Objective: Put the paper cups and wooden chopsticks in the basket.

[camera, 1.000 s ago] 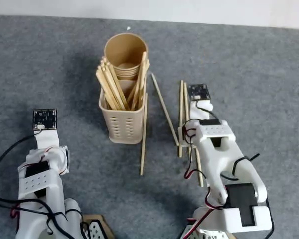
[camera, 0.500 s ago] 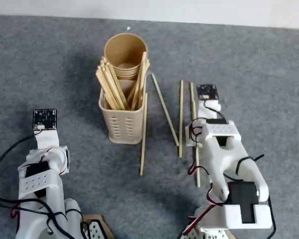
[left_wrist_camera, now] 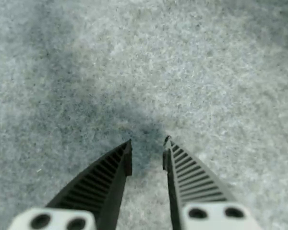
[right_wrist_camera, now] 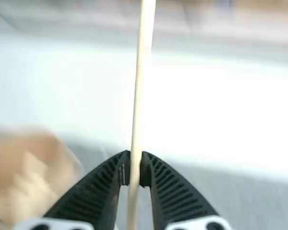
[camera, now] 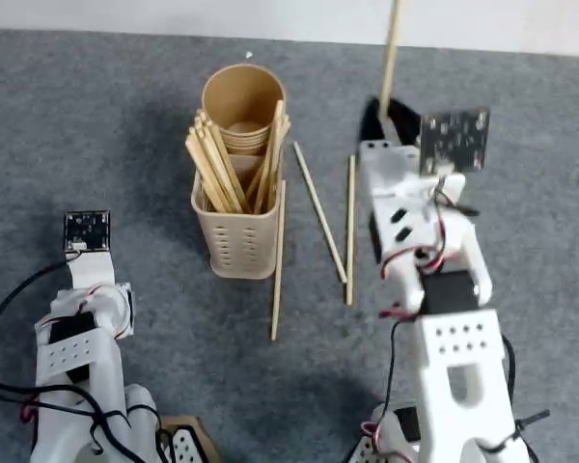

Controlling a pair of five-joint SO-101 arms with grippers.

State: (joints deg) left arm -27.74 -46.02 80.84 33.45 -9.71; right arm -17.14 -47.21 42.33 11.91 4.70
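The right gripper [camera: 379, 114] is pinched nearly shut on one held chopstick [camera: 392, 43], gripping it partway along, so that the stick runs on both ways from the fingertips. From above, its long axis points away from the arm towards the far side of the table. I can't say for sure how steeply it is tipped up. The basket [camera: 239, 246] sits to that gripper's left and a little nearer the arms. It already has the paper cups [camera: 241, 96] nested at its far side and a bundle of chopsticks [camera: 217, 174] leaning in front of them. To my eye the next move means swinging the stick left and bringing one end down over the open mouth, since it won't drop in lying crosswise. The right arm is plainly the nearer one. The left gripper [left_wrist_camera: 147, 153] hangs low over the grey carpet [camera: 125, 125], well apart from the basket, its jaws a narrow gap apart with nothing between them. Three loose chopsticks [camera: 349, 227] lie on the carpet between the basket and the right arm, one of them touching the basket's side.
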